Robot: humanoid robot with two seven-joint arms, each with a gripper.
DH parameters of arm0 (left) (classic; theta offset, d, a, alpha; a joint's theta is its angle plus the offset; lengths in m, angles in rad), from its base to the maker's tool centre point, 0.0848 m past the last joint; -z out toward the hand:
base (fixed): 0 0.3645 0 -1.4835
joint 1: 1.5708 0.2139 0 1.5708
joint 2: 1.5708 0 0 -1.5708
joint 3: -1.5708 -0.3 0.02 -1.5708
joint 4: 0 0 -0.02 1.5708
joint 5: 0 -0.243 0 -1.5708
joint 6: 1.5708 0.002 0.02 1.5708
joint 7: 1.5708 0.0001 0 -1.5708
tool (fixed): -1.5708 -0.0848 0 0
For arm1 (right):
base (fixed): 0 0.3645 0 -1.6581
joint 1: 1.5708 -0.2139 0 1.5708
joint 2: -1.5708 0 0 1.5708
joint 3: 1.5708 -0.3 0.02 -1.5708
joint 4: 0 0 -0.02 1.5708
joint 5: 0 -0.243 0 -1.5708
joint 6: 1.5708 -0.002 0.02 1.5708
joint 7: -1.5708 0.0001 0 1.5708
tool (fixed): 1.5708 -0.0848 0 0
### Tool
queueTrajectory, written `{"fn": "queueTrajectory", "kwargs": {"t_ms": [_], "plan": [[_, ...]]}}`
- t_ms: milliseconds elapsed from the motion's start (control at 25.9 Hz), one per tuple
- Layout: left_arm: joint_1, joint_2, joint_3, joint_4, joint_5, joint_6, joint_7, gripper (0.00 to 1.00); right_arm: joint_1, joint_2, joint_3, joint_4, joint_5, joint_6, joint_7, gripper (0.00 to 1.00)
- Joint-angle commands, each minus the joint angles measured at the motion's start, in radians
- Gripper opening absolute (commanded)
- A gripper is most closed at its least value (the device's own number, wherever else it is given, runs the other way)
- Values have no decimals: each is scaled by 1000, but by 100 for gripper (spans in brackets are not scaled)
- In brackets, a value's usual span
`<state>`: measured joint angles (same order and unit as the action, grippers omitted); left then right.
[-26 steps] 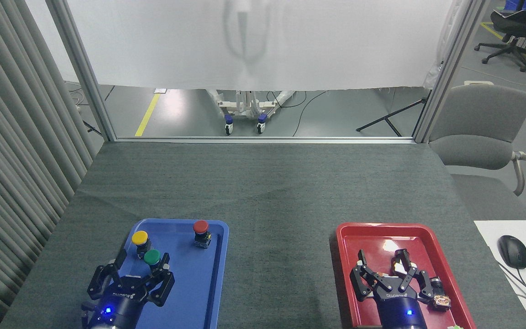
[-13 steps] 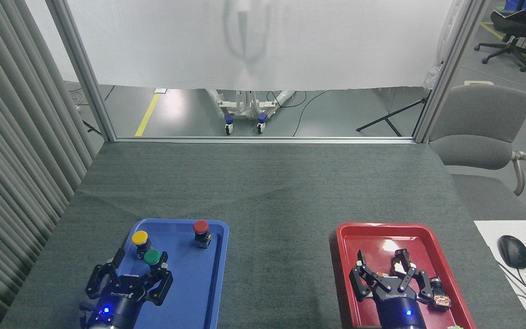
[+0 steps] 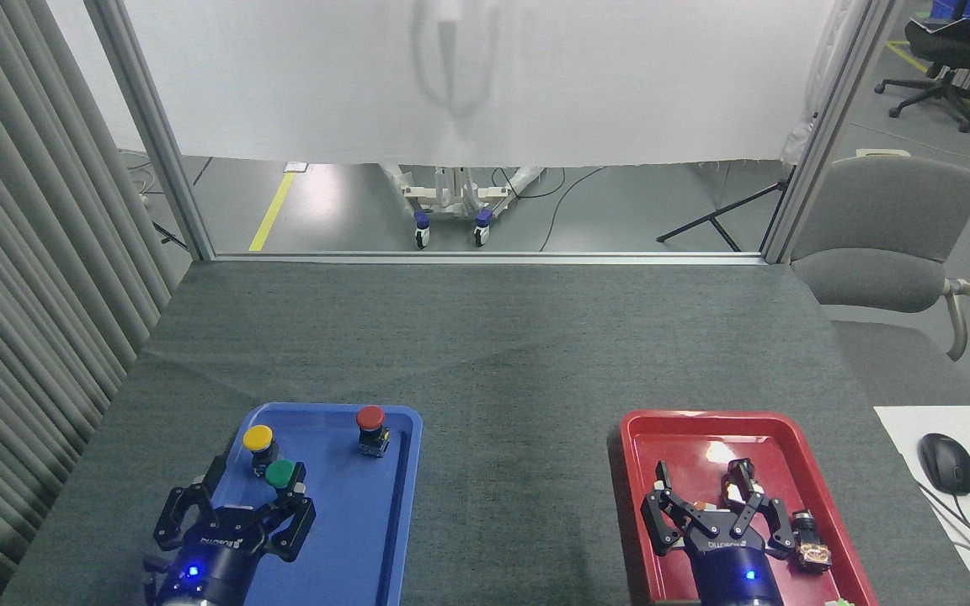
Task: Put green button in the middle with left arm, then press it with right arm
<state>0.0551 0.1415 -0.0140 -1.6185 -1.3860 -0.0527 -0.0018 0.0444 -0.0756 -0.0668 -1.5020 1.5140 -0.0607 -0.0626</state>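
Green is the cap to watch: the green button (image 3: 280,475) stands upright in the blue tray (image 3: 401,471), toward its far left part, just beside the yellow button (image 3: 258,438) and well apart from the red button (image 3: 370,418) at the tray's far side. From where I stand, the first step looks barely begun, nothing lifted. The left gripper (image 3: 254,498) hangs over the near end of that tray with its fingers spread apart and nothing between them; the cap sits just past the right-hand fingertip, off to one side of the gap, and I cannot tell whether the two touch. The right gripper (image 3: 701,478) waits over the red tray (image 3: 708,425), fingers likewise apart and empty, beside a small metal part (image 3: 811,539) lying there.

My guess is the next move calls for the left arm to shift a little right and forward so the gap straddles the button, without knocking the yellow one, then close and carry it across to the middle (image 3: 519,471), the bare grey cloth between the two trays
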Motion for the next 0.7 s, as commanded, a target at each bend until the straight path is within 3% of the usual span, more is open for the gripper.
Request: {"fn": "queueTrajectory", "kwargs": {"t_ms": [0, 116, 657], "plan": [[0, 0, -1, 0, -2, -1, 48, 100, 0, 0, 1, 0, 0, -1, 1, 100], [12, -3, 5, 5, 7, 10, 101, 100, -1, 0, 2, 0, 2, 1, 1, 100], [14, -2, 11, -1, 13, -4, 95, 100, -8, 2, 4, 0, 2, 4, 1, 100]]}}
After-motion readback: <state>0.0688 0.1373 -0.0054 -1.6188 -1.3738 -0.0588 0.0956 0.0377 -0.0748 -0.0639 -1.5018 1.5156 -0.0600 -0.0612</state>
